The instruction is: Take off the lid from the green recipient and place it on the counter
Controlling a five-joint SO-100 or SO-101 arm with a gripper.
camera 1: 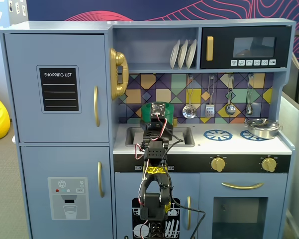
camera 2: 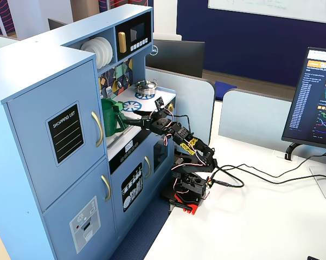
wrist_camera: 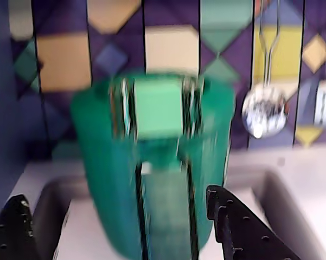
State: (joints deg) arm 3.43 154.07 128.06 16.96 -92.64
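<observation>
Approaching the green recipient [wrist_camera: 152, 179], your gripper [wrist_camera: 119, 227] is released: in the wrist view its two dark fingers [wrist_camera: 238, 227] stand spread, one at the lower left corner and one right of centre, with the pot body between them and nothing grasped. That view is blurred, so contact cannot be confirmed.

Raise the gripper until its fingertips are level with the top of the pot, centre them on the small squarish knob, and close only there. Lift straight up before moving sideways, so that the pot is not dragged or tipped.

The lid [camera 1: 157, 105] sits on the green recipient, which stands at the back of the sink recess [camera 1: 185, 135] in the white worktop [camera 1: 229, 144], near the tiled wall. With the lid on, its contents are hidden.

Well to the right in a fixed view, a silver pan [camera 1: 262, 128] rests on a blue burner ring; its contents cannot be made out.
</observation>
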